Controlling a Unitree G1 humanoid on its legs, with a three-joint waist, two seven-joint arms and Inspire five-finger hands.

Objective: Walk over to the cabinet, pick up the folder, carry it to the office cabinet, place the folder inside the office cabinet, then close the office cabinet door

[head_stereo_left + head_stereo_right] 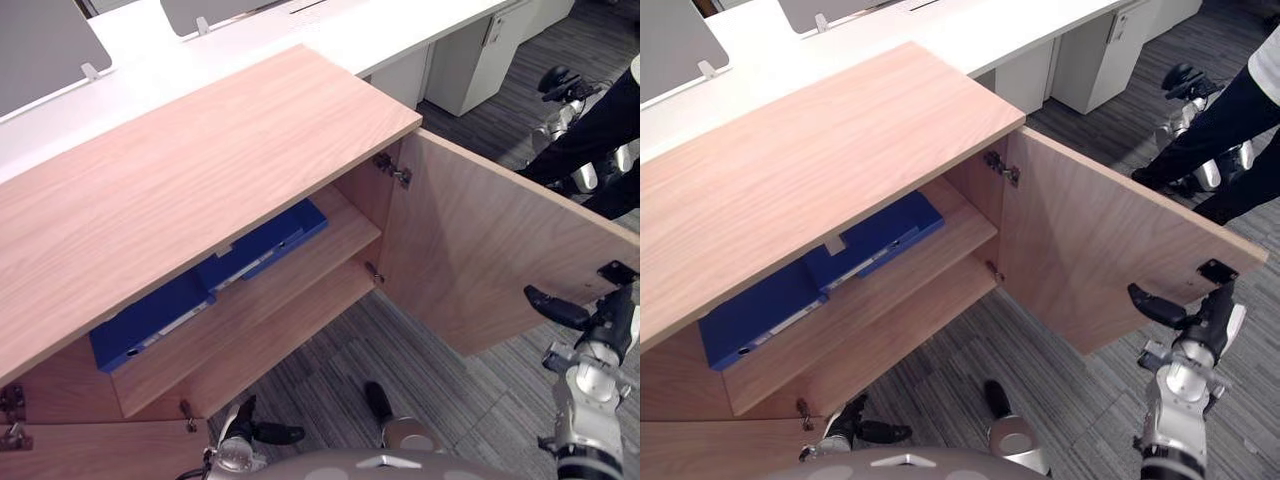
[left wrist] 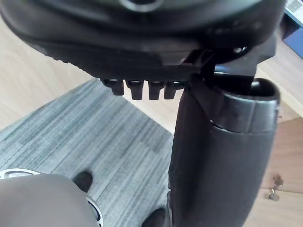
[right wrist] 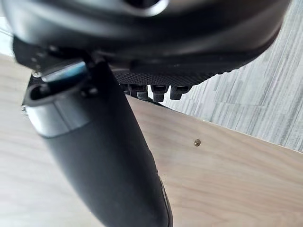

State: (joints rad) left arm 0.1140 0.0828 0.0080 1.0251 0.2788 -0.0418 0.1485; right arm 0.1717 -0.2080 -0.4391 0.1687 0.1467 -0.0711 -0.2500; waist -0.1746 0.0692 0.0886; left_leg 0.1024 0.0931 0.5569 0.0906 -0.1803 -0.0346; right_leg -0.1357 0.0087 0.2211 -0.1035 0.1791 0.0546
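Looking down from the head camera, I see the long white desk running across the back, with grey carpet below. In front of it stands the office cabinet, its pale wood top taking up part of my view. Its right-hand door is swung wide open, hinged at the cabinet's right wall. Inside are two wooden shelves, the upper shelf and the lower shelf. The blue folder lies flat on the upper shelf, its back part tucked under the overhanging top.

A person's dark-trousered legs stand on the carpet beyond the door, at far right.

My right hand is at the door's free edge, its thumb reaching across the inner face; it is open and does not grip the door. My left hand hangs low over the carpet in front of the cabinet, holding nothing, and it is open.
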